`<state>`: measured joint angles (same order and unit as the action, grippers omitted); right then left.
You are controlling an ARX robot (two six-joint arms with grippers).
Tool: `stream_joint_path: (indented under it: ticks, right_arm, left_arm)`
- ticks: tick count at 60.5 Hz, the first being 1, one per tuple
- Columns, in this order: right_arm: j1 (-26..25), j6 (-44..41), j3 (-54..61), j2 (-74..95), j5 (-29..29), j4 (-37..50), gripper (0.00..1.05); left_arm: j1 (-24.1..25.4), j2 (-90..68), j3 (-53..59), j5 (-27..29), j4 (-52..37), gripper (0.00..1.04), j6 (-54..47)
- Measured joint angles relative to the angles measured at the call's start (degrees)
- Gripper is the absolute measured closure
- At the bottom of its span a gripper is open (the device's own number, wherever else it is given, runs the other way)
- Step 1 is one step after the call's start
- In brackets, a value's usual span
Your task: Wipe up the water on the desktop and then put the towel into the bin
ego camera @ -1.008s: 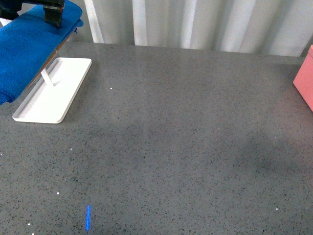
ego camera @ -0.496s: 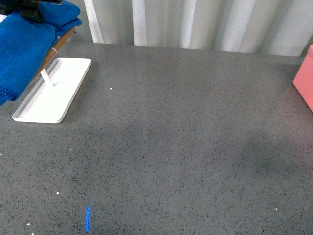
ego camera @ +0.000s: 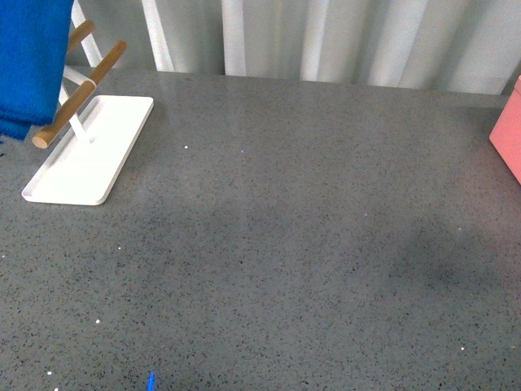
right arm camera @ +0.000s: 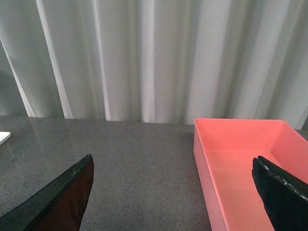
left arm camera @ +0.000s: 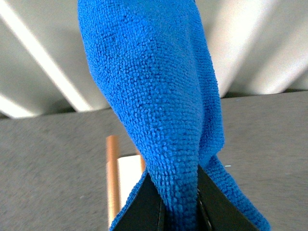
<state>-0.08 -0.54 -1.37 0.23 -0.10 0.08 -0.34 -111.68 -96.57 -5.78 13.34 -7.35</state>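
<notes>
Currently my left gripper (left arm camera: 178, 207) clamps the towel (left arm camera: 154, 96), hanging upper left of frame; the tabletop (ego camera: 309, 244) spreads lower right.

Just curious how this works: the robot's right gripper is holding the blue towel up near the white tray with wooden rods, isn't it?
Not the right one. The left gripper is shut on the towel, as the left wrist view shows; the right gripper is open and holds nothing. The towel is indeed held up near the white tray with wooden rods.
</notes>
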Motion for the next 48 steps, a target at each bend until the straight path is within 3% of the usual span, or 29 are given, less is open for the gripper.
stream_joint_path:
  ticks: [17,30,32,36,39,48]
  right_arm:
    - [0.02,0.0,0.0,0.0,0.02,0.0,0.07]
    - [0.0,0.0,0.0,0.0,0.02,0.0,0.07]
    - [-0.74,-1.86,-0.55,0.76,-2.97,-1.92,0.07]
    - [-4.61,-12.0,-3.41,6.21,-15.15,-10.56,0.07]
    - [-6.91,-16.72,-4.07,9.97,-20.24,-9.07,0.07]
    - [-9.81,-18.78,-8.37,20.39,-24.28,3.02,0.07]
  left_arm:
    - [-15.12,16.92,15.41,-12.39,-8.02,0.99,9.16]
    - [-26.21,17.57,23.19,-11.32,-19.02,0.99,20.15]
    - [-27.32,16.9,23.19,-11.3,-20.52,0.99,21.27]
    - [-28.68,15.65,22.97,-10.97,-21.31,0.99,22.49]
    - [-29.22,14.86,22.67,-11.15,-21.44,0.99,23.23]
    - [-29.27,13.97,22.05,-10.45,-21.59,0.99,24.48]
